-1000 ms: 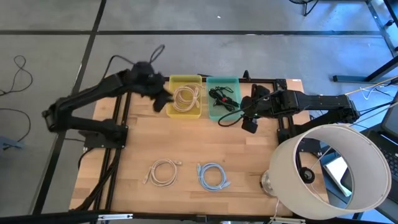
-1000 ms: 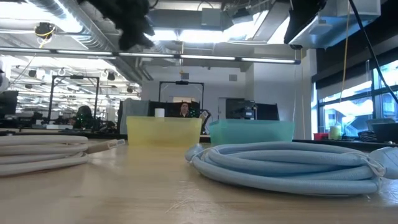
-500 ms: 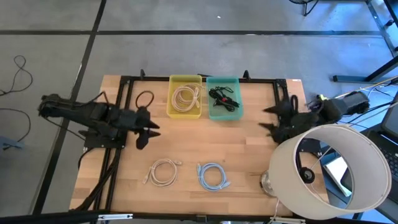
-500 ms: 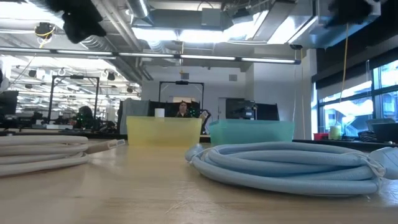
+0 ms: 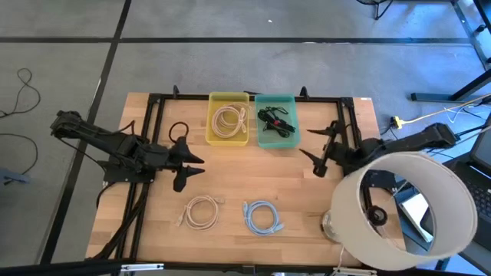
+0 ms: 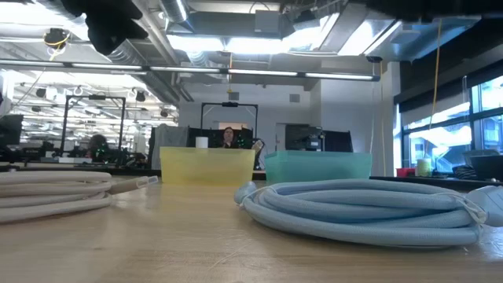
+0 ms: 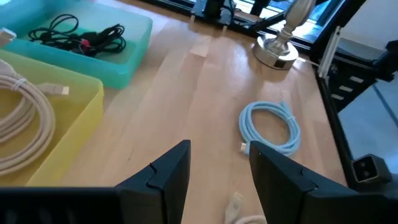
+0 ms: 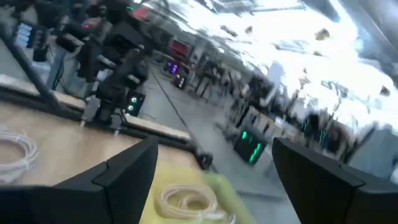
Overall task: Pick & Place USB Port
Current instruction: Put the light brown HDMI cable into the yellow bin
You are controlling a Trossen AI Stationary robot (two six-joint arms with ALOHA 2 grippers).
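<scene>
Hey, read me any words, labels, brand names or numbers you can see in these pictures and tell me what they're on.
None can be read. The yellow bin, the teal bin, both loose cable coils and the lamp shade show no lettering.
Screens and green lights in the room behind the table are too blurred to read.

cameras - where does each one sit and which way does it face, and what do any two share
High view: overhead, straight down on the table; both arms, left gripper, right gripper.
Low view: tabletop height, level past the blue cable to both bins; a dark bit of arm at top.
Left wrist: over its fingers at the teal bin.
Right wrist: between its open fingers, blurred.
High and left wrist share the yellow bin.
</scene>
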